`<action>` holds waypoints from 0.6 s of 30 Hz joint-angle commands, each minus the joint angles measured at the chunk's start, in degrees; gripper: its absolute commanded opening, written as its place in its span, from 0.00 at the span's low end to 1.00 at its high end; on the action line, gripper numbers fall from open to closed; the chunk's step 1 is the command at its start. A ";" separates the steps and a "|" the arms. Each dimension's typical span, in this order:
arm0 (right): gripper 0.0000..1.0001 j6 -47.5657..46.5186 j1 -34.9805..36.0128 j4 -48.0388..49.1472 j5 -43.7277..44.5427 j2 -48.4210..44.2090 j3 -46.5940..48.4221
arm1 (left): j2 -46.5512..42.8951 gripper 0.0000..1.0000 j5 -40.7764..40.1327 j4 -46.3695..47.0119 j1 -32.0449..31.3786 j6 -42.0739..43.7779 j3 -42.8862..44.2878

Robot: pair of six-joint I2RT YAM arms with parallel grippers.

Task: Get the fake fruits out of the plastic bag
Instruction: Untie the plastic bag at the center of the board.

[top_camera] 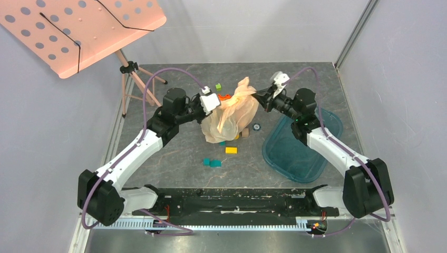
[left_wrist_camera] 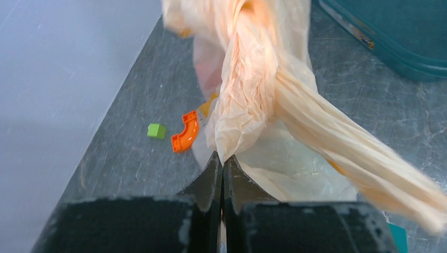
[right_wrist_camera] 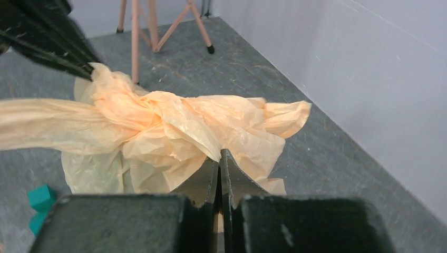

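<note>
A pink perforated music stand [top_camera: 79,31] stands at the far left corner on a tripod, against plain pale grey walls. The table [top_camera: 174,153] is dark grey and mottled, like stone. The left gripper [left_wrist_camera: 222,163] has its jaws pressed together on a fold of the plastic bag [top_camera: 232,113], pinching the left side of the bag's top. Just beyond it lie a green block [left_wrist_camera: 156,130] and an orange curved piece [left_wrist_camera: 184,132]. The bag sits at the table's middle, bunched and twisted towards its top. The fake fruits cannot be made out through its film. In front of it lie teal blocks [top_camera: 212,163] and a yellow block [top_camera: 231,150]. The right gripper [right_wrist_camera: 220,158] is likewise clamped on crumpled film at the bag's upper right. A teal transparent tray [top_camera: 300,153] lies near the right wall, under the right arm.
</note>
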 commanded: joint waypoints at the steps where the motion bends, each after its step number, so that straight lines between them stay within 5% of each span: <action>1: 0.00 19.03 -4.78 14.75 6.16 -1.57 -1.98 | -3.39 0.02 -5.87 12.36 1.56 -10.38 -4.56; 14: 0.00 47.99 -6.03 38.76 21.60 -4.51 -20.80 | -7.44 0.02 -21.04 44.94 1.57 -36.81 -24.65; 18: 0.00 54.65 -6.03 50.08 22.04 -2.83 -28.06 | -6.91 0.02 -18.82 51.91 1.53 -40.28 -29.44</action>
